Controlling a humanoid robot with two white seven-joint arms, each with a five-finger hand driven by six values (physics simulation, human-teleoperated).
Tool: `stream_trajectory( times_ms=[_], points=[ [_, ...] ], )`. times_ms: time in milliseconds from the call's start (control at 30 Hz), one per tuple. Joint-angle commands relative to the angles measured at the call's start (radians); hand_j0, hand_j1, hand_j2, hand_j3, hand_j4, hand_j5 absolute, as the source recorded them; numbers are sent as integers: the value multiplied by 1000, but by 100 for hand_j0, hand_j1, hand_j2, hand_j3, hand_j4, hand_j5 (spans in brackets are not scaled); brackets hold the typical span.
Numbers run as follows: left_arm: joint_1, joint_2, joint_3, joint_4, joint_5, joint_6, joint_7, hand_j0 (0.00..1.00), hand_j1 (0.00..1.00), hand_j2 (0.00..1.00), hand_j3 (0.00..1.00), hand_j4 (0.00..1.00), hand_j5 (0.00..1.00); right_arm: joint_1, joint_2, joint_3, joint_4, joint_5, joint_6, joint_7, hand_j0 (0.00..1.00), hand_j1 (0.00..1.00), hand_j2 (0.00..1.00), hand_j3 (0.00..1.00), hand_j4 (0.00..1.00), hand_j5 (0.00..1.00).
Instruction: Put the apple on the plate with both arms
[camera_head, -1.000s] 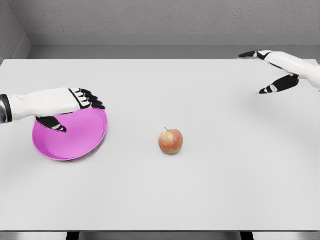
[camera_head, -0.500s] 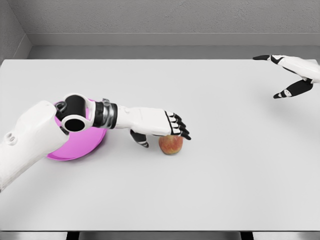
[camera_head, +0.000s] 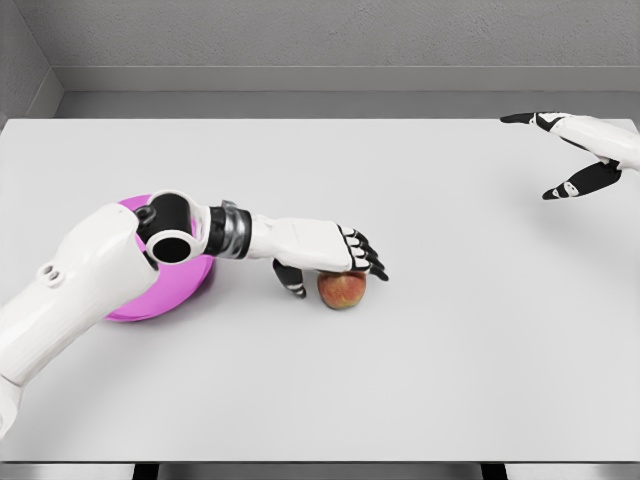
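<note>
A red-yellow apple (camera_head: 343, 291) lies on the white table (camera_head: 400, 380), a little right of the middle. My left hand (camera_head: 335, 270) hovers low over it, the fingers stretched flat across its top and the thumb hanging down at its left side; the hand is open, not closed round the fruit. The pink plate (camera_head: 140, 305) sits at the left, largely covered by my left forearm and elbow. My right hand (camera_head: 560, 150) floats above the table's far right corner, open with fingers spread, well away from the apple.
A grey wall runs behind the table's far edge. The table's front edge runs along the bottom of the picture.
My left arm has swung right from over the plate to the apple and settled slightly lower on it. The right hand drifted a little to the right.
</note>
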Motion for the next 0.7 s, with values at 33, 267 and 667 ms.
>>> stream_trajectory(
  times_ms=[33, 267, 667],
  points=[
    [-3, -3, 0, 5, -15, 2, 0, 100, 100, 100, 100, 100, 100, -2, -3, -1, -1, -7, 3, 0, 100, 100, 100, 100, 100, 100],
    [-6, -31, -21, 20, -34, 2, 0, 100, 100, 100, 100, 100, 100, -2, -3, -1, -1, -7, 3, 0, 100, 100, 100, 100, 100, 100],
    [-18, -31, -23, 13, -29, 2, 2, 87, 87, 87, 87, 87, 87, -3, -7, -1, -2, -7, 3, 0, 100, 100, 100, 100, 100, 100]
  ],
)
